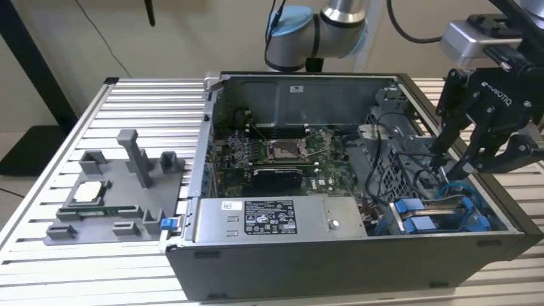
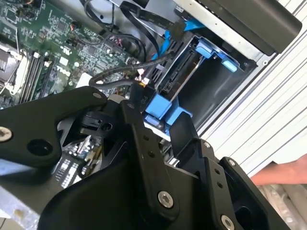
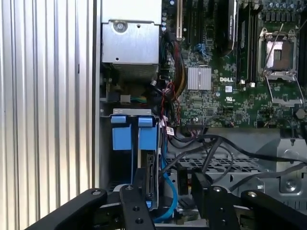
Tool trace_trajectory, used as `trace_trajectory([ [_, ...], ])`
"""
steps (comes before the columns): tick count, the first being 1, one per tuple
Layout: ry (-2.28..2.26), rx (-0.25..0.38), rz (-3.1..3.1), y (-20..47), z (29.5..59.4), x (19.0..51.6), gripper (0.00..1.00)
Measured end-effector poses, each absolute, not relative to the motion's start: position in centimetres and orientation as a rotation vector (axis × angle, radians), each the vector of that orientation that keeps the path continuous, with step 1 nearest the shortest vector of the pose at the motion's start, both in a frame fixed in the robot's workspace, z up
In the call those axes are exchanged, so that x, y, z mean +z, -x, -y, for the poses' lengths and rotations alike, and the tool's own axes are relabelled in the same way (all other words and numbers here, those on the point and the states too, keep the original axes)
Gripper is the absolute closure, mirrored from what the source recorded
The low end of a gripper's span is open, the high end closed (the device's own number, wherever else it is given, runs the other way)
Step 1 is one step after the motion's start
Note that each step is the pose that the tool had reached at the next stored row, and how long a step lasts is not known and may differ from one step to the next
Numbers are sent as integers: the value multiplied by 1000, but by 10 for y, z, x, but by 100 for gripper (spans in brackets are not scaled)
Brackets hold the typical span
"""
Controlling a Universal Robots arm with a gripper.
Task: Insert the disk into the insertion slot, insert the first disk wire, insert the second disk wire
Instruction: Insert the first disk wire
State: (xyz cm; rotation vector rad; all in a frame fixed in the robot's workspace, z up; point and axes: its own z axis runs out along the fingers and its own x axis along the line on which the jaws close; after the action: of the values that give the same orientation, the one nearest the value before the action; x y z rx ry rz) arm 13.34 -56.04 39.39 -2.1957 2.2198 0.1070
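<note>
The open case (image 1: 340, 271) lies on the slatted bench (image 1: 136, 95), and I hang over the drive cage in its corner at the exterior view's right. The disk (image 3: 148, 143) is seated on edge in the slot (image 3: 132, 112) of that cage, beside a second blue carrier (image 3: 121, 138). My fingers (image 3: 140, 196) are apart and grip nothing, close to the disk's end, with a blue wire (image 3: 170, 191) curving between them.

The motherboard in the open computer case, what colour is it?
The motherboard is green, clearest in the first wrist view.
</note>
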Motion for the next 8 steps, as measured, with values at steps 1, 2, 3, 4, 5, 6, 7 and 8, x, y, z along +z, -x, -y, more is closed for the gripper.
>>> trace_trajectory([
  [1,2196,108,-2220,-133,560,394,0],
  [2,2195,108,-2219,-133,561,393,0],
  [3,2195,109,-2219,-133,561,393,0],
  [4,2194,110,-2218,-133,561,393,0],
  [5,2194,111,-2218,-133,560,393,0],
  [6,2194,111,-2218,-132,560,393,0],
  [7,2194,111,-2218,-132,560,393,0],
  [8,2193,113,-2217,-132,560,393,0],
])
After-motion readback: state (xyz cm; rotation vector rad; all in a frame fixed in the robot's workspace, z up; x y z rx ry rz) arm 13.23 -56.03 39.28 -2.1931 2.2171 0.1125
